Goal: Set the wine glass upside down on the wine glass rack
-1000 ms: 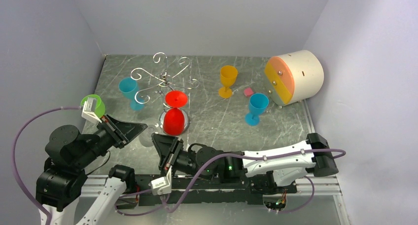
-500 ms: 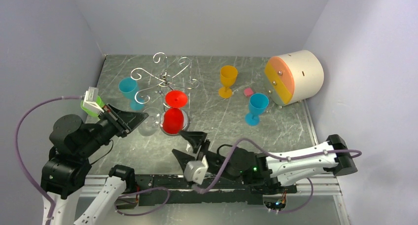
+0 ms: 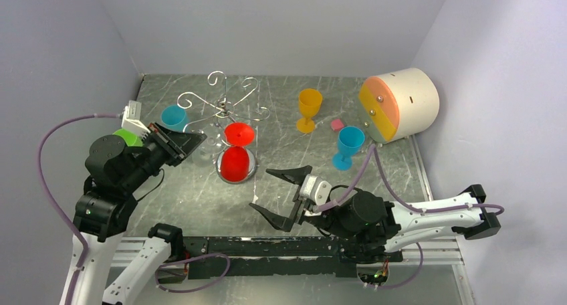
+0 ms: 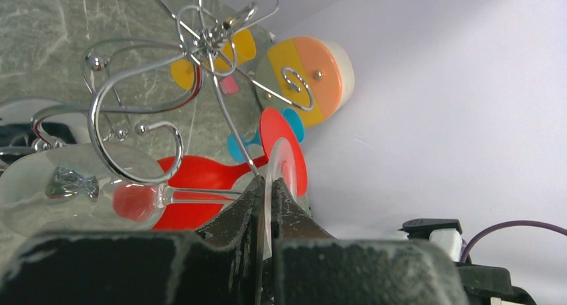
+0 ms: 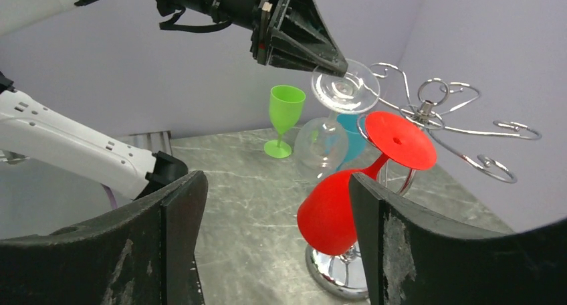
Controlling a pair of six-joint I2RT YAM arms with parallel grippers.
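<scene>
A clear wine glass (image 5: 322, 143) hangs tilted, bowl down, beside the wine glass rack (image 3: 227, 108). My left gripper (image 4: 269, 184) is shut on the edge of its round foot (image 5: 346, 87). The glass's stem (image 4: 200, 196) lies just under one curled rack arm (image 4: 107, 111), and I cannot tell if they touch. A red wine glass (image 3: 235, 161) hangs upside down on the rack, over the rack's shiny round base (image 5: 341, 278). My right gripper (image 3: 281, 188) stands wide open and holds nothing, to the near right of the rack. In the right wrist view that gripper (image 5: 277, 178) faces the red glass (image 5: 331, 215).
A green glass (image 5: 286, 114) stands at the left behind my left arm. A blue glass (image 3: 175, 116) stands left of the rack. An orange glass (image 3: 309, 108), a second blue glass (image 3: 349, 144) and a small pink piece (image 3: 337, 124) stand to the right. A round drawer unit (image 3: 400, 104) fills the back right corner.
My right gripper has opened and drawn back to the right, away from the clear glass. My left gripper has carried the glass farther back, up to the rack's arms.
</scene>
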